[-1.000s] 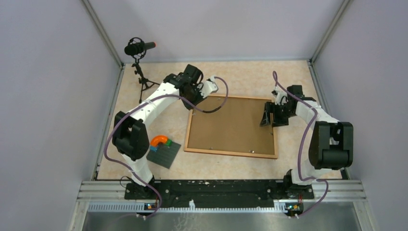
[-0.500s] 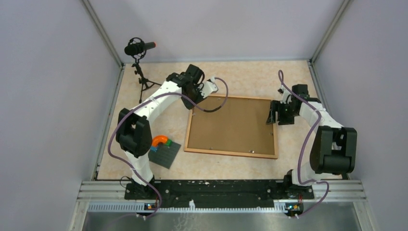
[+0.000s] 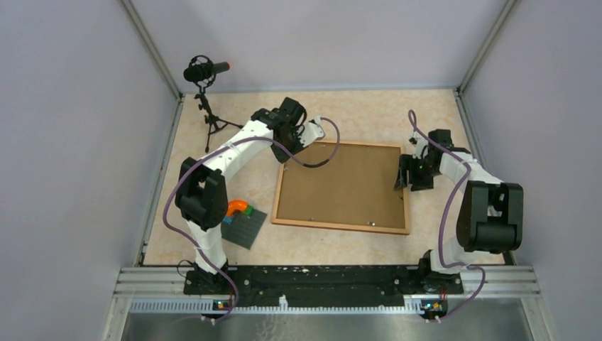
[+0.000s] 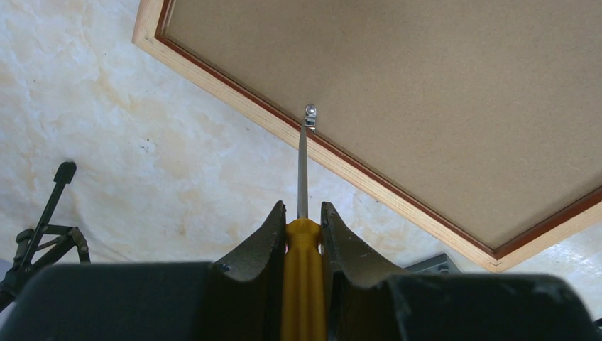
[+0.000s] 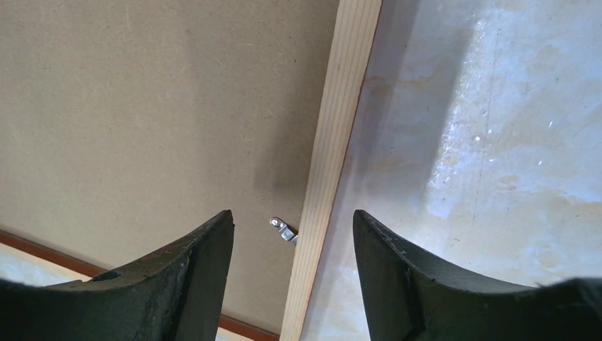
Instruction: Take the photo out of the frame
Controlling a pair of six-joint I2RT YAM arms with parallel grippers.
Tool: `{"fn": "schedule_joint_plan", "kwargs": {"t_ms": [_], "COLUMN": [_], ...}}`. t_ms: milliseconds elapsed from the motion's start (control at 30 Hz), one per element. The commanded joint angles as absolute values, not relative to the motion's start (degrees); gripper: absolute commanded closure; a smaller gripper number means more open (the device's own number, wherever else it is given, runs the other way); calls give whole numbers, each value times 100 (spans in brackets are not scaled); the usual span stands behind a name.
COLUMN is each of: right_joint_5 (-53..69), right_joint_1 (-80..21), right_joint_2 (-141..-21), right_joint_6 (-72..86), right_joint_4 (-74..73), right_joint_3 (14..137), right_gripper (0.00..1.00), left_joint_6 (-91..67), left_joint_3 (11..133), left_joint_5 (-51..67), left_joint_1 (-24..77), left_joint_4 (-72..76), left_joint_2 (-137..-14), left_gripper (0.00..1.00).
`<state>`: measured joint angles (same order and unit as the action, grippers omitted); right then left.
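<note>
The left gripper point(image 4: 303, 213), pinched on the screwdriver point(image 4: 303, 284), should seat its tip squarely against the clip point(image 4: 309, 117), and the open, empty right gripper point(image 5: 292, 220) should brace the frame point(image 4: 234, 93).

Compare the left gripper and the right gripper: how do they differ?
The left gripper is shut on a yellow-handled screwdriver; the right gripper is open and empty. The left gripper's tool tip reaches the left clip on the frame; the right gripper hovers astride the frame's rail over the right clip. Both face the frame's back.
</note>
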<state>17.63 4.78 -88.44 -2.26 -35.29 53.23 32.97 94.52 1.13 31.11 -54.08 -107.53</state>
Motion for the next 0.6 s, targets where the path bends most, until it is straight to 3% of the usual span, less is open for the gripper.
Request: {"fn": "schedule_joint_plan", "kwargs": {"t_ms": [0, 567], "right_joint_5": [1720, 2074], "right_joint_1": [554, 554], "right_joint_2": [-8968, -9154], "right_joint_6": [-182, -101], "right_joint_4": [-3470, -3603], "right_joint_3": [5381, 5432], "right_gripper": [39, 41], "left_joint_6": [3207, 3158], "left_joint_3": [9604, 9360], "left_joint_5": [-252, -255], "left_joint_1": [3138, 3154], "left_joint_4": [-5273, -5114], "left_joint_2": [-10859, -10933], "left_gripper": [100, 100]}}
